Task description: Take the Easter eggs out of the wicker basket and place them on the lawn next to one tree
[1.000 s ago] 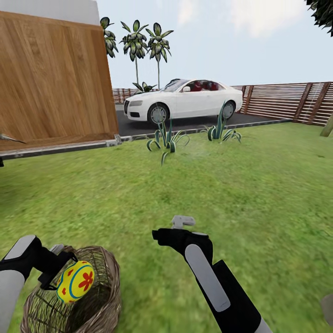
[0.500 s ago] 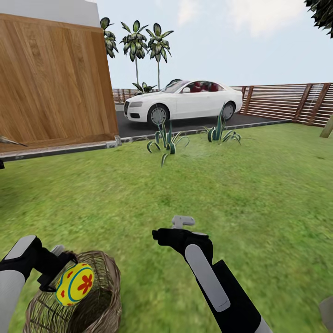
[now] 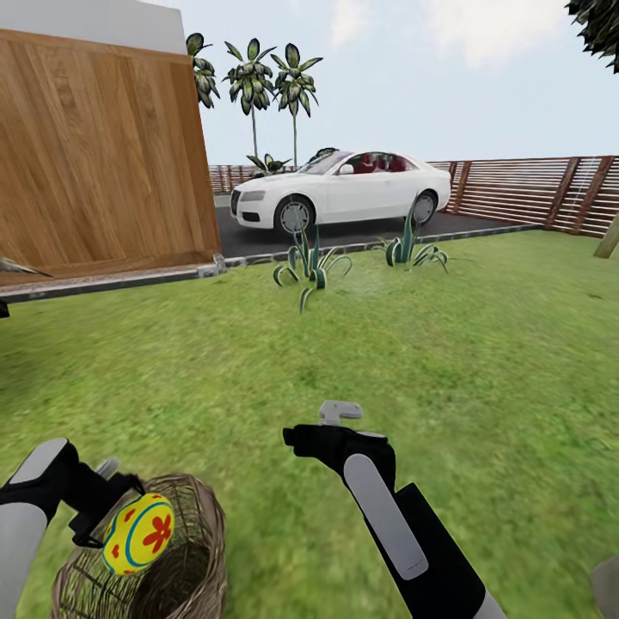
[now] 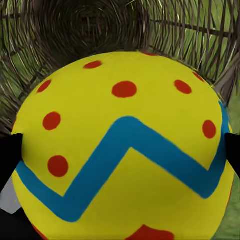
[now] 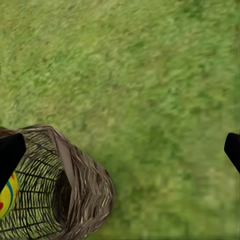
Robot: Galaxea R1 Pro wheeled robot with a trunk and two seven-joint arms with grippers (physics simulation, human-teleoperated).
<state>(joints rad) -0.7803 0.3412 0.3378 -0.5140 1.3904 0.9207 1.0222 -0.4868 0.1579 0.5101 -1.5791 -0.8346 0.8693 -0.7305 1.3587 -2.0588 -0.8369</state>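
lawn (image 3: 447, 344): open grass past wicker basket (image 3: 185, 567)
left pincer (image 3: 107, 524): I'm gripping Easter egg (image 3: 137, 533) above basket
right pincer (image 3: 331, 421): spread wide, nothing held

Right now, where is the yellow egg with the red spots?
In the head view, the yellow egg with red spots and a blue zigzag sits low on the left, gripped in the left pincer just above the round brown wicker basket on the green lawn.

Head view looks forward over lawn (image 3: 481, 361); both wrist views face down, sharing the wicker basket (image 5: 75, 200).
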